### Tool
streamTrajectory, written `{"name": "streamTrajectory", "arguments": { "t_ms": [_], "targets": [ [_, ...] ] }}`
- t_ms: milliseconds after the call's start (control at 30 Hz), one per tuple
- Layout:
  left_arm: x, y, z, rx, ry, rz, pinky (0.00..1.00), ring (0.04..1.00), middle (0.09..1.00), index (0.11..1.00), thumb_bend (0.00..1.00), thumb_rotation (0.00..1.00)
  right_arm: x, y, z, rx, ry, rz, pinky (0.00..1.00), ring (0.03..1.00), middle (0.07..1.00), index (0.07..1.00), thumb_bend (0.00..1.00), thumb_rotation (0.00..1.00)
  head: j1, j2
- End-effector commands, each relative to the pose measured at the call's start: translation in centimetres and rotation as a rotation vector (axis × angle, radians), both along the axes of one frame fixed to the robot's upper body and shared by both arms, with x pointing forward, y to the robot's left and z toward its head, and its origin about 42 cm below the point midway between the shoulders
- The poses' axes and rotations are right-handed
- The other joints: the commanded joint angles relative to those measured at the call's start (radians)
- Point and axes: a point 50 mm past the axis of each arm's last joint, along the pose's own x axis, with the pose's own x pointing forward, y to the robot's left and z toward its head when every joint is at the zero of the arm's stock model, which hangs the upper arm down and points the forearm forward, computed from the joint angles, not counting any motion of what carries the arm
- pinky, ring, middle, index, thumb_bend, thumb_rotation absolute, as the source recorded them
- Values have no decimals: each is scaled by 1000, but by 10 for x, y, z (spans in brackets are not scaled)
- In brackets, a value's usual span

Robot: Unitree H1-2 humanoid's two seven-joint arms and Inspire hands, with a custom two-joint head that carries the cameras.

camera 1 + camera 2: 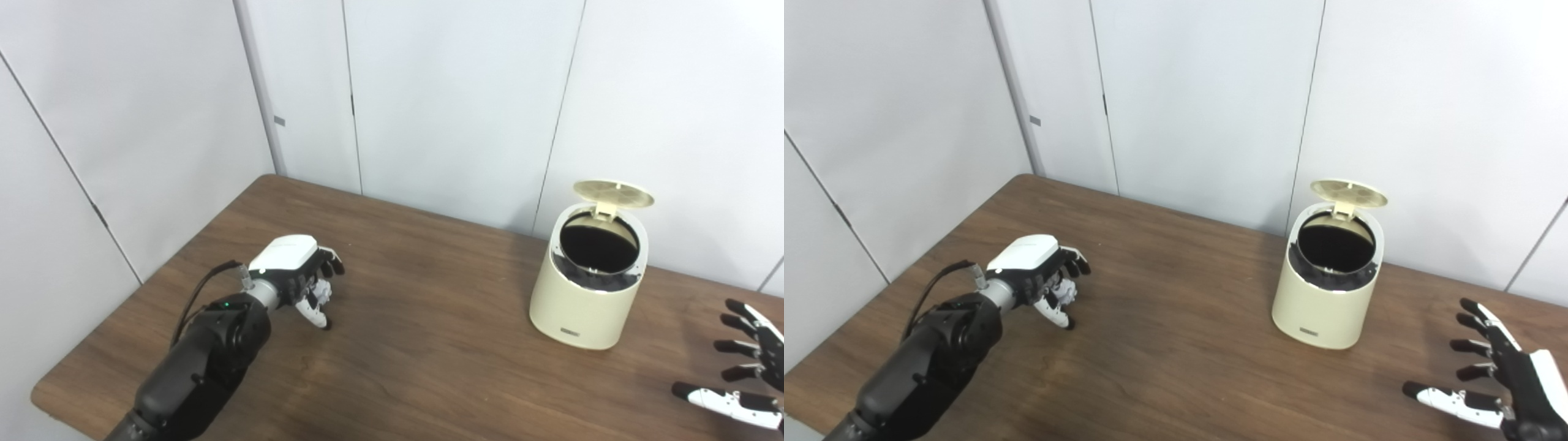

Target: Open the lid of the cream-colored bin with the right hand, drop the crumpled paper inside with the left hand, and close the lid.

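Robot's left hand (1044, 278) part open around crumpled white paper (1062, 293); cream-coloured plastic bin (1326, 288), round lid (1349, 193) up, sits well to its right. Right hand (1497, 373) splayed, empty.

1. The crumpled paper (1061, 293) is mostly covered by the curled fingers of the left hand (1038, 269).
2. The right hand (750, 367) is cut by the picture's edge.
3. The bin (1323, 294) bottom is lost in darkness.

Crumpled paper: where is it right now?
In both eye views the crumpled paper sits on the left side of the table, under the curled fingers of the left hand, well left of the open bin.
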Motion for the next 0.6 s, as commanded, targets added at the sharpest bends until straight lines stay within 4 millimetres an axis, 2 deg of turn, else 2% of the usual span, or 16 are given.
{"name": "streamTrajectory", "arguments": {
  "t_ms": [0,167,367,567],
  "targets": [
    [8,4,16,39,-74,0,489,612,688,712,850,0,2,-2,20,-17,-73,5,502,730,860,892,850,147,-1,1],
    [10,9,7,76,-63,17,473,582,661,681,842,0,1,-2,22,-13,-71,3,498,729,854,889,848,144,-2,6],
    [9,17,-5,85,-67,37,500,612,674,665,815,0,1,-3,24,-24,-71,7,514,734,854,891,839,144,-1,11],
    [8,21,-7,113,-83,29,461,553,627,635,777,0,1,-4,26,-16,-68,12,550,750,867,892,828,117,1,15]
  ]
}}
